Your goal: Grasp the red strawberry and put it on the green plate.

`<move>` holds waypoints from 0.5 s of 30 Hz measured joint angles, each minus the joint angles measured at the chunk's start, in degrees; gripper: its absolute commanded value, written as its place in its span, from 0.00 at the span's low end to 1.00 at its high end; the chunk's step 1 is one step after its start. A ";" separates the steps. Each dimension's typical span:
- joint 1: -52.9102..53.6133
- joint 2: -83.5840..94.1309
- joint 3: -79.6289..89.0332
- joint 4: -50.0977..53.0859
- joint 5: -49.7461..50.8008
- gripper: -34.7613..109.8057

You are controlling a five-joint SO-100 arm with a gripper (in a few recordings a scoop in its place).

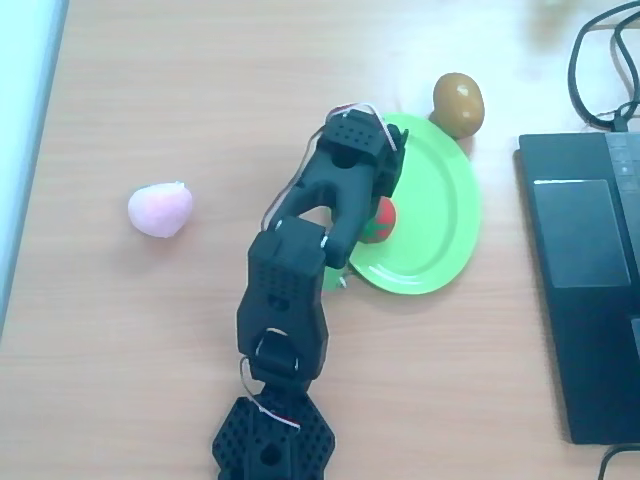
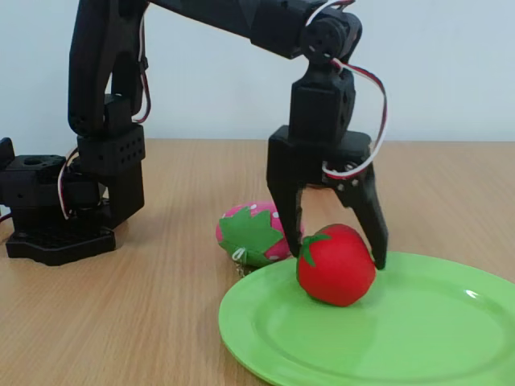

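- Over the near-left part of the green plate [image 2: 386, 338], in the fixed view, the gripper [image 2: 338, 256] points straight down with its jaws spread wide, one finger on each side of the red strawberry [image 2: 336, 265].
- The gripper is released: the left finger stands just clear of the fruit, while the right finger's tip comes down at the fruit's right flank near the plate's surface; whether it touches cannot be told.
- The red strawberry rests on the plate, its green leaf patch turned up and to the left.
- From overhead, the arm covers most of the strawberry [image 1: 384, 220], leaving a red-and-green sliver on the plate [image 1: 440, 210]; the gripper's fingers are hidden under the wrist.
- Behind the plate's rim in the fixed view lies a pink strawberry [image 2: 253, 233] with white dots, partly hidden by the left finger.
- Overhead, a pale pink plush lump [image 1: 160, 209] lies on the bench [image 1: 150, 100] well left of the arm, a brown fruit [image 1: 458, 103] sits at the plate's far edge, and a laptop [image 1: 585, 280] is cut off at the right.
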 measured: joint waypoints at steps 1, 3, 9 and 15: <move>-0.79 0.97 -0.09 0.09 0.62 0.53; -2.37 2.46 -0.09 1.23 1.14 0.53; -6.68 7.12 -0.09 3.25 5.45 0.53; -12.66 11.69 0.00 3.87 13.18 0.48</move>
